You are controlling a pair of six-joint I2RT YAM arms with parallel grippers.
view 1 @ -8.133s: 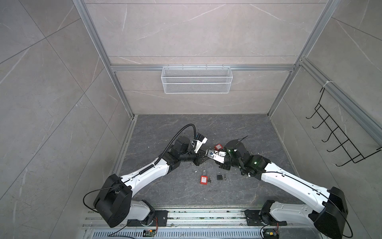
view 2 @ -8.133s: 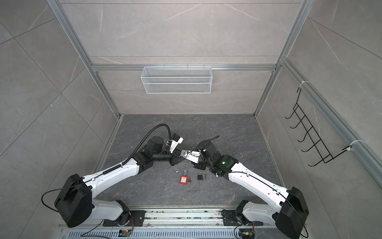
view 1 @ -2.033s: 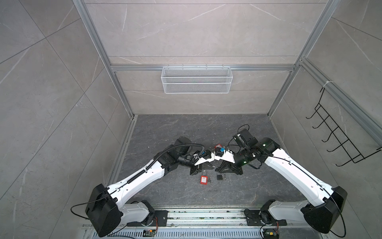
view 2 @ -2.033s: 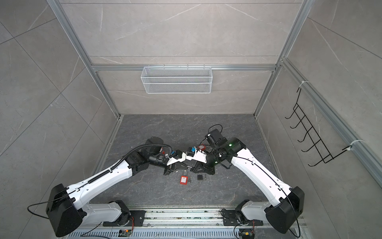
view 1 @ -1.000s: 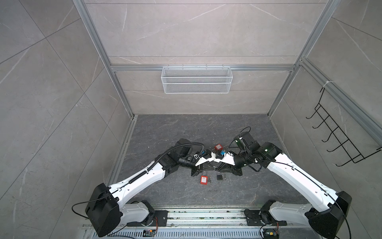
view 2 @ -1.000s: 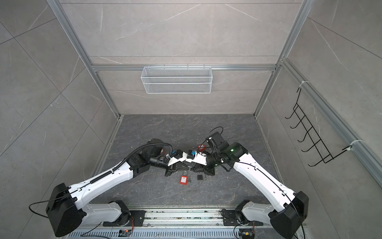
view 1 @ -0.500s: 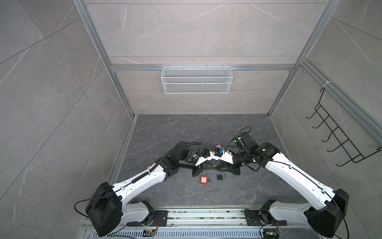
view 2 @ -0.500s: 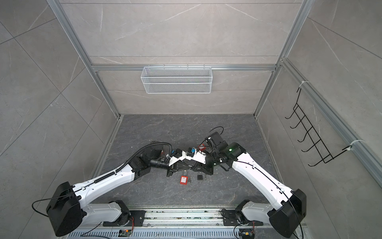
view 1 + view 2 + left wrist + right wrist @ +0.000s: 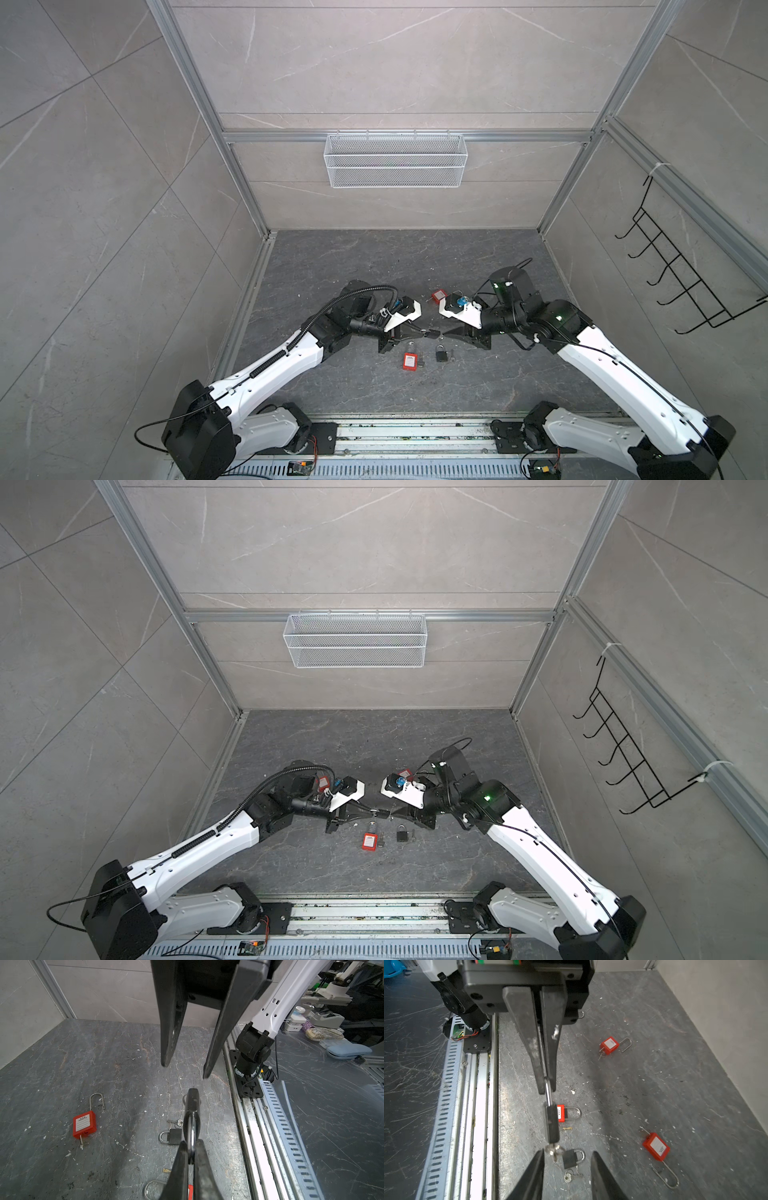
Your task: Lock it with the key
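A white wire basket (image 9: 395, 160) (image 9: 355, 640) hung from the aluminium rail (image 9: 519, 136) on the back wall (image 9: 395, 62), shown in both top views. A black hook rack (image 9: 681, 259) was mounted on the right side wall (image 9: 706, 104). The walls were grey veined tile. The floor (image 9: 395, 266) was dark stone, flecked with white chips. A slotted metal track (image 9: 415, 436) ran along its near edge.

Padlocks, 6 tot. Red padlocks (image 9: 609, 1045) (image 9: 561, 1113) (image 9: 656, 1147) x4. Black x2: floor padlock (image 9: 571, 1159), raised padlock (image 9: 552, 1124), both nr the rail (image 9: 479, 1105). Loose keys x2: silver key (image 9: 568, 1177), brass key (image 9: 566, 1128). Wire basket (image 9: 395, 176) x1.
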